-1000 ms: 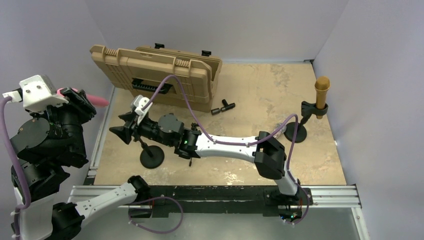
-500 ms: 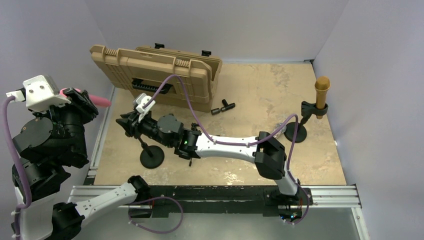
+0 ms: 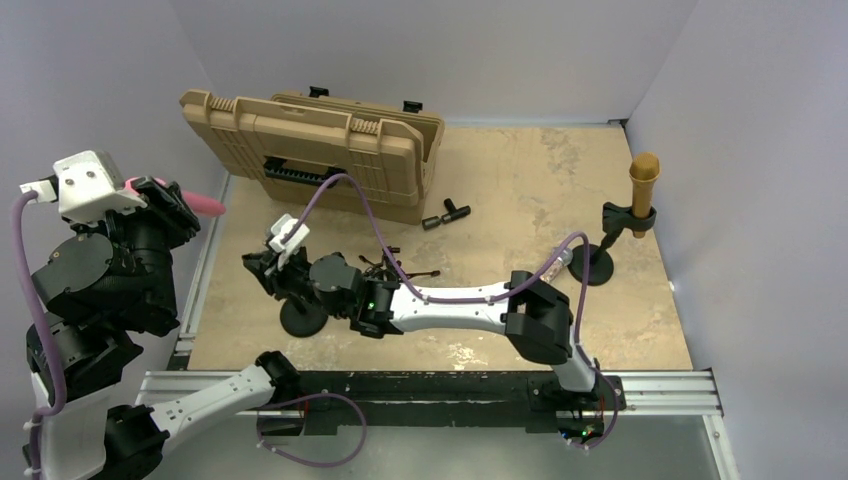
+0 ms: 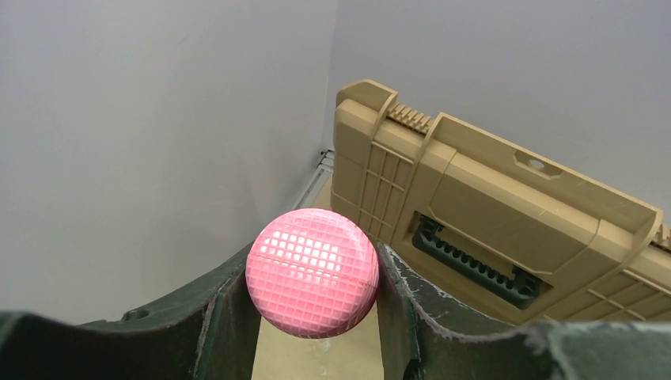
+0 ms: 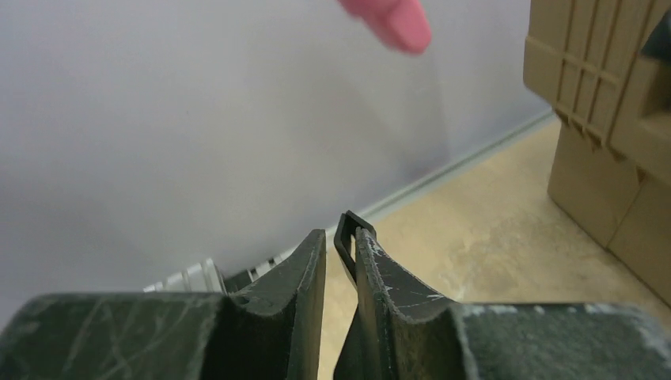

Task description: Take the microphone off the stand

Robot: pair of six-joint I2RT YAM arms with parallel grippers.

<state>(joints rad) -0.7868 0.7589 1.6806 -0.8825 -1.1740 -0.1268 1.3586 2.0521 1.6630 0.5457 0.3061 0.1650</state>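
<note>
While the left gripper (image 4: 312, 279) clamps the pink microphone (image 4: 311, 253) between its fingers, already off the stand (image 3: 303, 318) whose clip (image 5: 342, 237) is beyond the right gripper's fingers, the next move, I think, is handing it to the right gripper.

At nine o'clock the left pincer (image 3: 172, 208) holds a pink microphone (image 3: 205, 204) beyond the counter's (image 3: 520, 180) edge. The right pincer (image 3: 260, 269) is above the black stand (image 3: 303, 318) at eight o'clock.

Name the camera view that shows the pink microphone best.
Left wrist: the pink microphone fills the middle, its mesh head sharp between the fingers of the left gripper. Top external shows only its handle end poking from that gripper. Right wrist catches just a blurred pink tip at the top edge.
</note>
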